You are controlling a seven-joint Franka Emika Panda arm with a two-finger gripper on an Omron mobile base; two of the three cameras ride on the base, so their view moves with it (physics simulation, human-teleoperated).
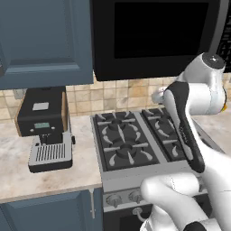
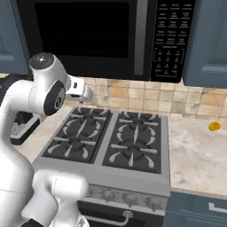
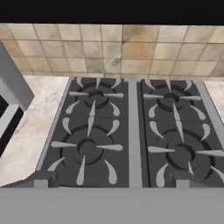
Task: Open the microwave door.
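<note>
The microwave (image 2: 111, 37) hangs over the stove, wide and black. Its glossy door (image 1: 153, 36) (image 2: 84, 31) lies flush with the body, so it is closed. A long grey handle bar (image 2: 141, 37) runs down the door's right edge, beside the button panel (image 2: 173, 40). My gripper (image 2: 83, 92) (image 1: 158, 95) hangs below the microwave, in front of the tiled wall and out by the stove's front edge. It is well short of the handle. In the hand view the fingertips (image 3: 43, 179) stand far apart with nothing between them, so the gripper is open.
A gas stove (image 1: 131, 140) (image 3: 131, 131) lies under the hand. A black-and-silver coffee machine (image 1: 45, 131) stands on the counter to the left. Blue-grey cabinets (image 1: 40, 40) (image 2: 208, 40) flank the microwave. A small orange thing (image 2: 214, 126) lies on the right counter.
</note>
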